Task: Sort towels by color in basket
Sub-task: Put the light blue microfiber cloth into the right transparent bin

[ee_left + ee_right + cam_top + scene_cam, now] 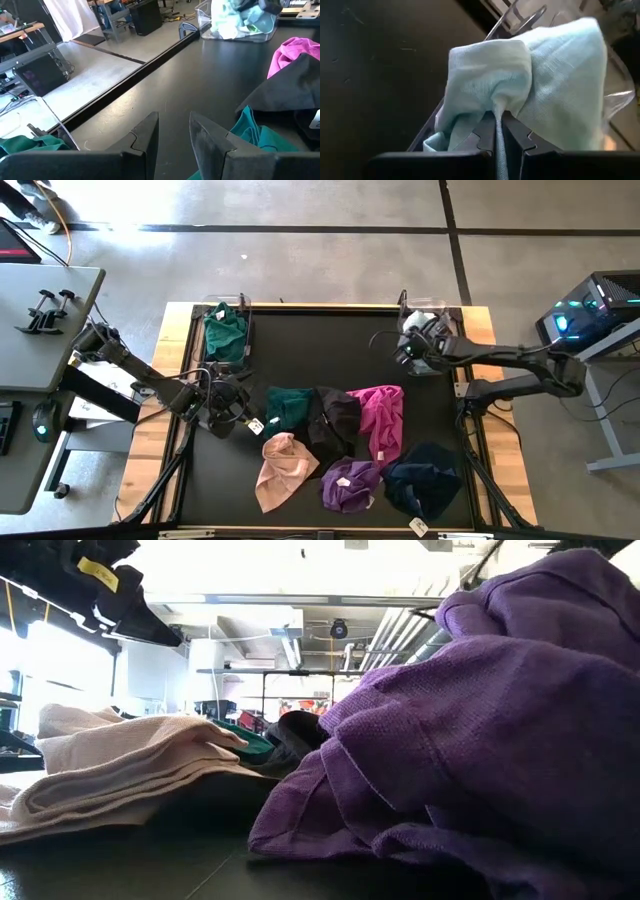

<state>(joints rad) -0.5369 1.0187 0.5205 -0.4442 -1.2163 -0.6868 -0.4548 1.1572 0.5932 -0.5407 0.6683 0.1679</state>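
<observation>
Surface: black mat on a wood-edged worktop (150, 430), grey concrete floor around it.
Done so far: dark green soft towel (225, 335) already lies in the clear plastic basket (243, 308) at the far left corner; some pale cloth appears to sit in the clear basket (272, 35) at the far right corner.
In hand: right claw (498, 131) is pinched shut on a pale mint towel (520, 80), hanging just at that right basket's rim.
Left claw (174, 132): jaws parted, holding nothing, low over the mat beside the teal-green towel (290, 408).
Left to sort: teal-green, black (335, 420), magenta (380, 418), peach-pink (283, 470), purple (350, 483) and navy (423, 478) towels, crumpled in a touching cluster mid-mat.
Progress: judged early; most remain.
</observation>
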